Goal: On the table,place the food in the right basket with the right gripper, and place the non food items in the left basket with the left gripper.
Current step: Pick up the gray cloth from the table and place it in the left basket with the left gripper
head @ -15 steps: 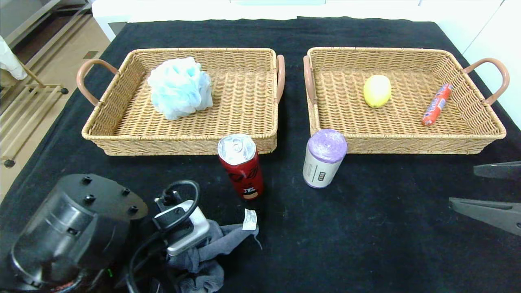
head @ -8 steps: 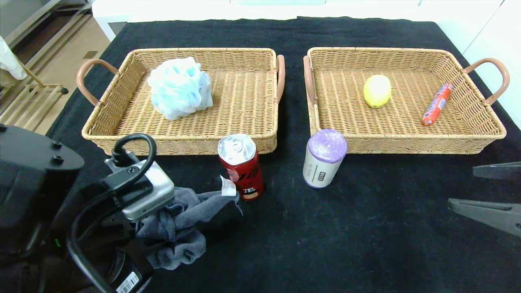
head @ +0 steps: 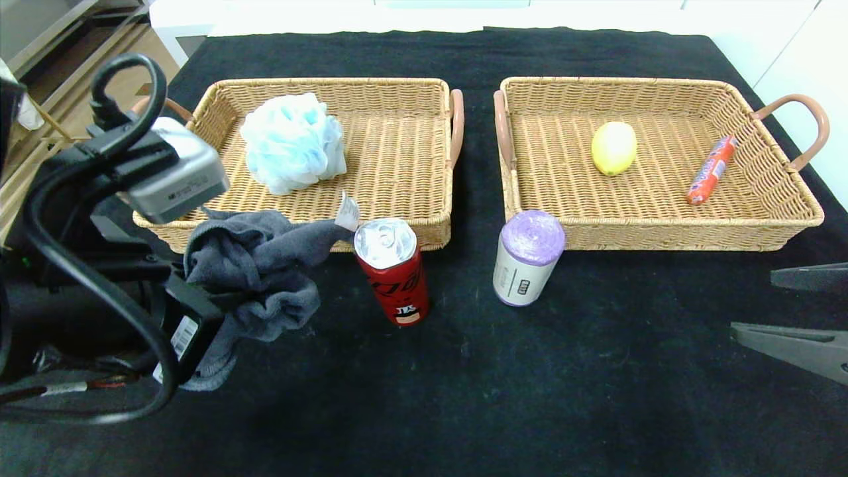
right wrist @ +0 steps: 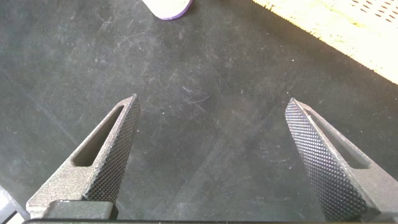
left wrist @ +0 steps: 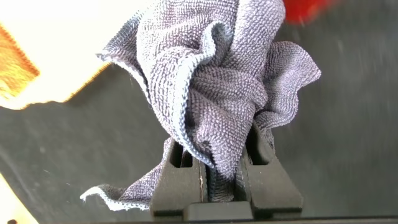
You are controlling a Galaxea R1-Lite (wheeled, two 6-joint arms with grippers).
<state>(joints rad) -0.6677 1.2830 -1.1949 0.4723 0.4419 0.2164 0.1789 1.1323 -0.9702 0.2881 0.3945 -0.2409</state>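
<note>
My left gripper [left wrist: 216,163] is shut on a grey cloth [head: 255,265], holding it in the air just before the left basket's [head: 397,232] front rim; the cloth hides the fingertips in the head view. The cloth also fills the left wrist view [left wrist: 217,81]. A red can [head: 392,270] and a purple-topped roll [head: 527,257] stand on the black table in front of the baskets. A pale blue bath puff [head: 293,142] lies in the left basket. A lemon [head: 613,148] and a red sausage stick [head: 711,169] lie in the right basket [head: 662,235]. My right gripper [right wrist: 211,155] is open and empty at the right edge.
The black cloth-covered table [head: 530,397] spreads in front of the baskets. The two baskets sit side by side with brown handles [head: 811,122]. The table's left edge borders a floor with a rack [head: 40,165].
My left gripper has lifted the grey cloth off the table's front left and carried it up and toward the left basket. The right arm has not moved.
</note>
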